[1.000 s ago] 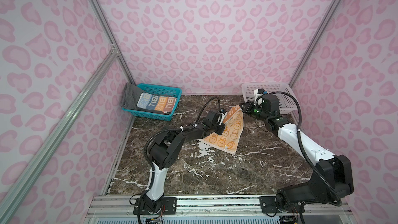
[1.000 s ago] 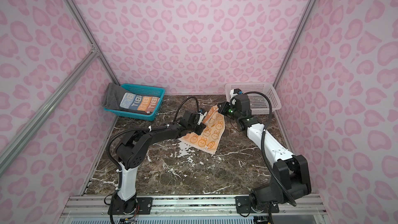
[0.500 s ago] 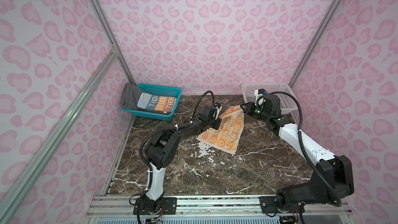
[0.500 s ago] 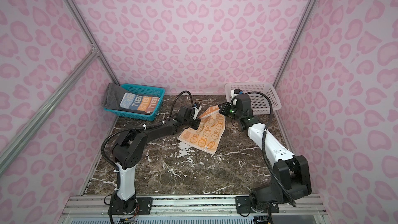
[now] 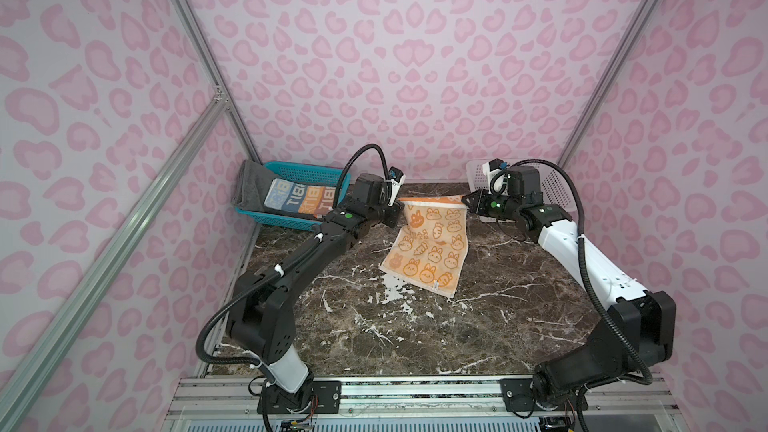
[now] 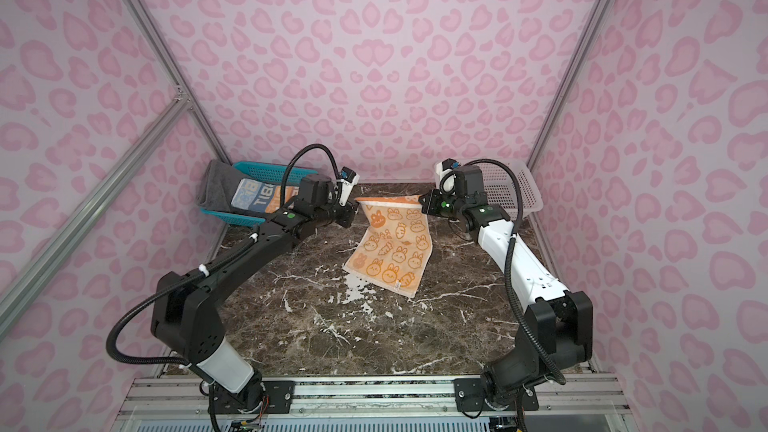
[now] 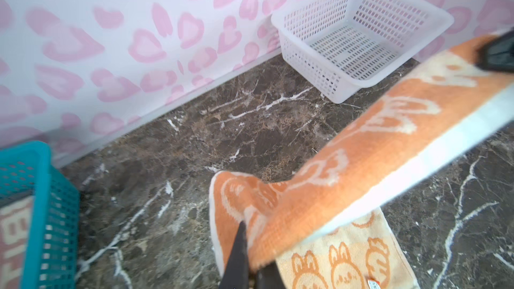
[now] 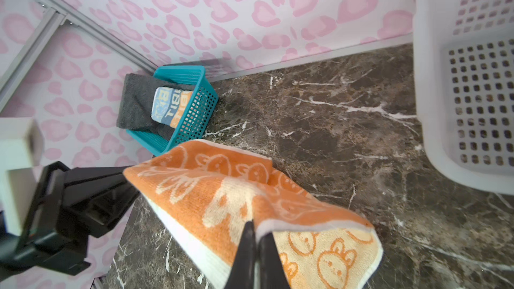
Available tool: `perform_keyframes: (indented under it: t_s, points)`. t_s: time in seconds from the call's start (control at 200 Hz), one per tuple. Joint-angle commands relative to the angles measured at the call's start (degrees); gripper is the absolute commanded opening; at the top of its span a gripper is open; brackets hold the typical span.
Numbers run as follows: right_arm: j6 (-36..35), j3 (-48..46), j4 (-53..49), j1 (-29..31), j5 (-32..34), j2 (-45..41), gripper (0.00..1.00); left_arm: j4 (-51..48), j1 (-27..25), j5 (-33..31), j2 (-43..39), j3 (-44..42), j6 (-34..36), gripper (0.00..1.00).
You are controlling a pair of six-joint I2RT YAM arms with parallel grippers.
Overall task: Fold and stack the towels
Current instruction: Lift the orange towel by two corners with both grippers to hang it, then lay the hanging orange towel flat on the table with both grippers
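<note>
Left grip: we see the left gripper [image 7: 251, 269] pinched shut on one upper corner of the small orange terry towel with pale rabbit faces [image 5: 428, 251].
Right grip: the right gripper [image 8: 257, 236] is clamped on the opposite upper corner (its dark tips meet over the white hem).
Orange towel: we find its top edge stretched between both grippers, raised off the dark brown marble tabletop [image 5: 415, 326]; its lower part lies flat there.
Other towels: the large dark grey terry towel [image 5: 249, 184] and the multicolour block-lettered towel [image 5: 299, 197] on it sit in the teal plastic mesh basket [image 5: 299, 169], back left.
Right corner: the white perforated plastic basket [image 5: 557, 189] stands behind the right gripper.
</note>
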Motion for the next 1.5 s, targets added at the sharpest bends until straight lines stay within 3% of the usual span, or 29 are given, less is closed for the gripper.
perform_keyframes:
  t_s: [0.0,0.185,0.435,0.69,0.87,1.08,1.28,1.495]
  points:
    - [-5.95,2.18,-5.70,-0.03,-3.61,-0.05,0.00,-6.70,0.28,-3.94,-4.93,1.55,7.53,0.04]
    - [-10.76,2.47,-8.96,1.38,-7.37,-5.04,0.00,-13.45,0.29,-2.44,-15.02,2.41,11.57,0.04]
    - [-11.39,1.41,-8.47,4.09,-9.49,-15.08,0.00,-20.86,-1.13,2.74,-28.90,3.68,13.25,0.04]
    - [-8.85,4.15,-9.48,6.89,-5.28,-21.17,0.00,-25.21,-4.14,3.13,-31.96,7.42,12.57,0.03]
    - [-4.93,4.18,-5.95,3.93,-4.23,-15.72,0.00,-23.58,-3.72,-0.93,-25.34,7.17,14.83,0.04]
    - [-1.28,5.44,-0.72,0.79,-3.24,-2.71,0.00,-21.34,1.23,-4.18,-8.86,11.72,17.94,0.04]
    - [-3.85,16.01,0.78,0.03,-4.21,10.23,0.00,-19.78,5.28,-7.03,6.67,21.15,20.96,0.04]
    - [-4.38,24.01,1.19,-0.59,-6.37,20.40,0.00,-17.82,7.73,-8.71,16.90,29.12,22.71,0.04]
